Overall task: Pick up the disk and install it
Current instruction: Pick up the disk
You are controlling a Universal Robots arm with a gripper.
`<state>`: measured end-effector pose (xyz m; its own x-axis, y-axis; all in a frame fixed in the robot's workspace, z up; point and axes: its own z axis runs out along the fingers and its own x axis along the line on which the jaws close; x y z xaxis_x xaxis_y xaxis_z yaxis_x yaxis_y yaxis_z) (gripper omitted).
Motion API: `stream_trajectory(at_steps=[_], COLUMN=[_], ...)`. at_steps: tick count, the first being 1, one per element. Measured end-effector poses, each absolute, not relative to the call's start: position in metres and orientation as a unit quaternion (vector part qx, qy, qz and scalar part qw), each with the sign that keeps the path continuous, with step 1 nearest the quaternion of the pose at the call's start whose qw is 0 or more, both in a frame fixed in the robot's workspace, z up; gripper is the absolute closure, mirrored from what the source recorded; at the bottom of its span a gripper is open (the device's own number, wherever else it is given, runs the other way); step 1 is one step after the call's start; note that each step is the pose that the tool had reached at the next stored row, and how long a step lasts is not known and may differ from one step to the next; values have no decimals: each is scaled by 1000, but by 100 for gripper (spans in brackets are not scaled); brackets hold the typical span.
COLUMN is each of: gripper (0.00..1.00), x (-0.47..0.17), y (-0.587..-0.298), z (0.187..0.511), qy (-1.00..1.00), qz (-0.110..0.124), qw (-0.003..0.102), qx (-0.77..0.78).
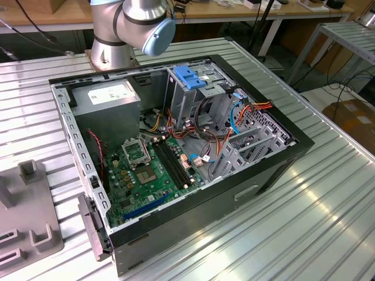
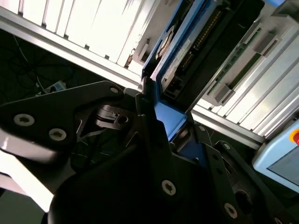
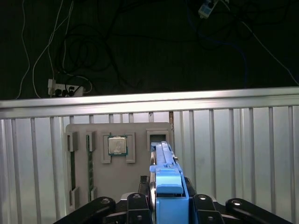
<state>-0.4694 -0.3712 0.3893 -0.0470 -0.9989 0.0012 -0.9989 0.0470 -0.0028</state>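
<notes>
**While clamped edge-on, the disk point(image 3: 162, 156) hangs above a grey fixture plate point(image 3: 117, 179)**

Where its black, screw-studded fingers point(image 2: 148, 122) close in, the end effector point(image 3: 168, 186) is clenched on the disk. The fingers press both sides of the glossy bright-blue plastic carrier rail point(image 3: 169, 191) that edges the flat grey metal body. In the second wrist view the disk's dark face carries a pale sticker and a row of connector pins; the print cannot be read. In the first wrist view the disk's far end appears at a rectangular slot of the matte fixture plate. Beside that slot a square processor chip point(image 3: 117, 145) sits in its own recess. The disk hangs clear of the slot.

In the exterior view a black tower case point(image 1: 263, 181) lies open on its side on the ribbed, shiny aluminium worktop point(image 1: 304, 234). Within it:

- a green motherboard point(image 1: 146, 175) sits near 7 o'clock;
- a plain grey box point(image 1: 108, 114) with a white label sits at 10 o'clock;
- a perforated metal drive cage point(image 1: 199, 102), topped by a blue latch point(image 1: 190, 76), sits at 12 o'clock;
- red, orange and blue cables point(image 1: 234, 126) tangle towards 2 o'clock.

The arm's silver and pale-blue joint point(image 1: 146, 23) stands at the case's 11 o'clock. Wooden benches point(image 1: 58, 14) run behind it, and a cardboard box point(image 1: 351, 120) sits at 3 o'clock.
</notes>
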Motion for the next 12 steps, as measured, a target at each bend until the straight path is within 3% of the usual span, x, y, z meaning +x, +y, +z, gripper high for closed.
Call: stream_trajectory(at_steps=[12], gripper=[63], x=[-469], y=[-371], z=[402], qy=[724], qz=[-1], qw=[1], qx=[-690])
